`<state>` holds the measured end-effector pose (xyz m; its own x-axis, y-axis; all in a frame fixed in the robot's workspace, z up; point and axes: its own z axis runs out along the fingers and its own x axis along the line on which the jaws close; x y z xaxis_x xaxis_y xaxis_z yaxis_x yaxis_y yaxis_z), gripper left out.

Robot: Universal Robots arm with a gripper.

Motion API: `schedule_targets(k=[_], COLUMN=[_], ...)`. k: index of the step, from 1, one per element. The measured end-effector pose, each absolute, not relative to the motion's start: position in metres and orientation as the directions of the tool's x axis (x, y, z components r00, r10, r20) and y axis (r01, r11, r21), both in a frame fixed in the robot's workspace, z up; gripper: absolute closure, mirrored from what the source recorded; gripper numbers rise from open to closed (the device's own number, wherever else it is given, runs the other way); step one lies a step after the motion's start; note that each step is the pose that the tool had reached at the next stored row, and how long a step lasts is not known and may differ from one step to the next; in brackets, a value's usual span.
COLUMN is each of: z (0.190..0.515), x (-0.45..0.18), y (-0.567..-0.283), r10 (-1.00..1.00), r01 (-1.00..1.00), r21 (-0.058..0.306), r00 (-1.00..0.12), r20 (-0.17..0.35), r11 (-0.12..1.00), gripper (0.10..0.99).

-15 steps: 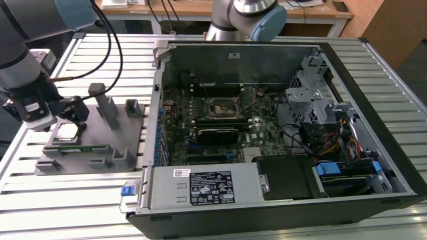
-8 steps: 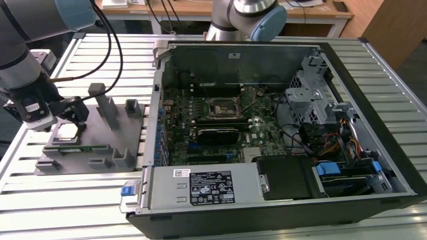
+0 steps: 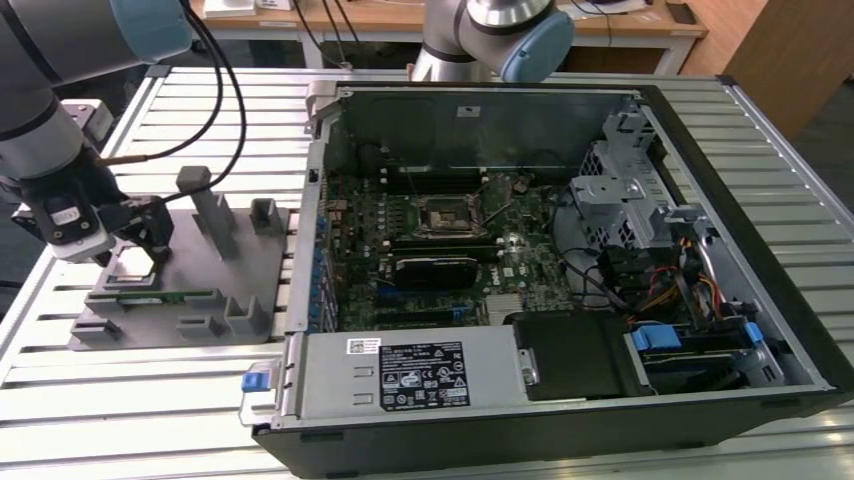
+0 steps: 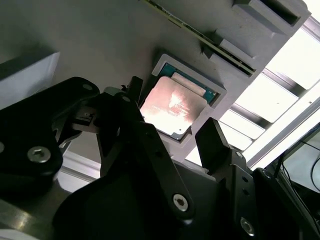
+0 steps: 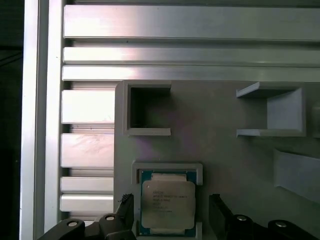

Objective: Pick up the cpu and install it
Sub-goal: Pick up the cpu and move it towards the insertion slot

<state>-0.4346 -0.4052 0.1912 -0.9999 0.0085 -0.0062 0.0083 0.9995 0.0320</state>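
tool [image 5: 171,200] spread astride cpu [image 5: 167,204], in grey holder [image 5: 220,150]

One silvery square metal-topped cpu [image 5: 167,202]. One long narrow green memory stick [image 3: 154,296]. One grey plastic holder plate [image 3: 174,330]. One open black computer case [image 3: 467,125], holding one green motherboard [image 3: 534,250] and one silvery square socket frame [image 3: 441,215]. One black gripper [image 3: 134,238], two fingers [image 5: 220,212].

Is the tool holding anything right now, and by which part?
Nothing is held. The open tool straddles the cpu, which lies in the gray holder, with gaps on both sides.
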Motion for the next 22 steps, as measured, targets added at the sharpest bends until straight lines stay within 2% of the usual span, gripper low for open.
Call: schedule_targets(k=[22], z=[0.1841], x=[-0.4347], y=[-0.4052], r10=[0.008], r01=[0.008], r21=[0.032], r00=[-1.000], r20=[-0.005], r11=[0.999], gripper=[0.384])
